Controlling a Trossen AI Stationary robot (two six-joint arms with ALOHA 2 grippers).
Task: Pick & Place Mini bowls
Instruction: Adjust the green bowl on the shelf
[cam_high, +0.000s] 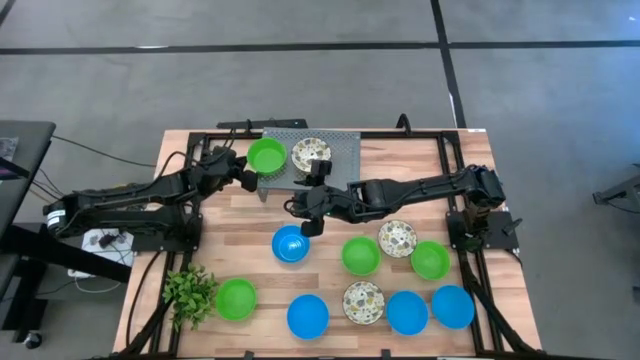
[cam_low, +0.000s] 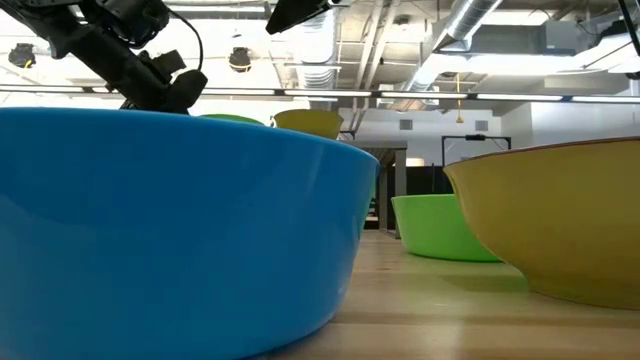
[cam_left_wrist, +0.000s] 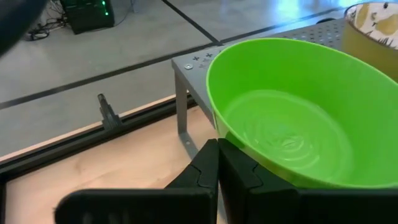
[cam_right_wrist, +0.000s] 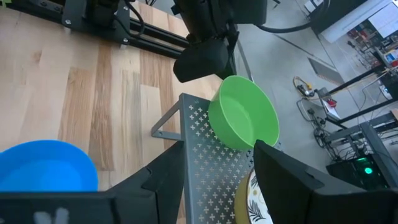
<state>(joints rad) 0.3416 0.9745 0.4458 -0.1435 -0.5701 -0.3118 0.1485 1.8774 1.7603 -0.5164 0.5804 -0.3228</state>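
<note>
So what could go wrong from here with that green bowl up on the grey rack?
1. The green bowl overhangs the corner of the grey perforated rack, and the shut left gripper sits right at its rim; a nudge could tip it off.
2. It stands close beside the floral bowl, so shifting it could bump that one.
3. The open right gripper hovers nearby above the blue bowl; the arms could collide.

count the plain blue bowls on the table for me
4 blue bowls: one mid-table under the right arm, one on the front edge near the middle, and two side by side at front right. None looks hidden.
</note>
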